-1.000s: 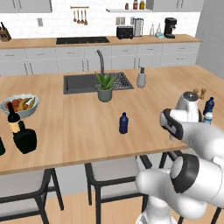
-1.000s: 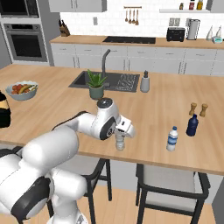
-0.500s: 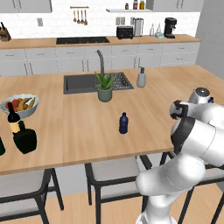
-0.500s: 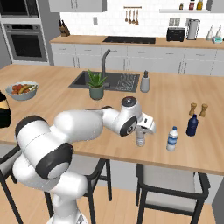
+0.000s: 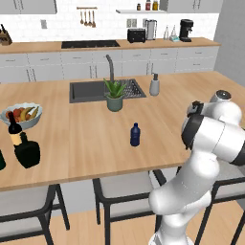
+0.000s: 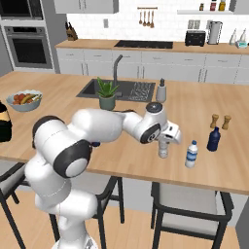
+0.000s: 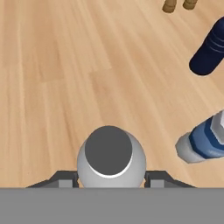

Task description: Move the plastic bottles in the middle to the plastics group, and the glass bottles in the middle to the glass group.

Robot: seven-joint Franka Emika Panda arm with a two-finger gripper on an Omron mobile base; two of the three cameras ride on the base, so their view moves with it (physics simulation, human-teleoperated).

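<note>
My gripper point(image 6: 164, 145) is shut on the clear greyish plastic bottle point(image 6: 163, 151), held upright low over the counter's right part. In the hand view my gripper point(image 7: 111, 177) has a finger on each side of this bottle point(image 7: 108, 151), seen from above. Just to its right stands the slim blue-and-pale bottle point(image 6: 191, 154) point(image 7: 205, 142), and beyond that a dark navy bottle point(image 6: 213, 139) point(image 7: 211, 50). Another small navy bottle point(image 5: 135, 134) stands mid-counter. At the far left the black flask point(image 5: 27, 152) sits beside the tall wine bottle point(image 5: 14, 130).
A fruit bowl point(image 5: 21, 115) sits behind the wine bottle. A potted plant point(image 5: 115, 95), a soap dispenser point(image 5: 154, 85) and the sink point(image 5: 86, 91) lie at the counter's far side. Two wooden shakers point(image 6: 220, 121) stand behind the navy bottle. Stools line the near edge.
The arm has swung to the right with the clear greyish bottle in its grip, bringing it from near mid-counter to just left of the blue-and-pale bottle. Nothing else has moved.
</note>
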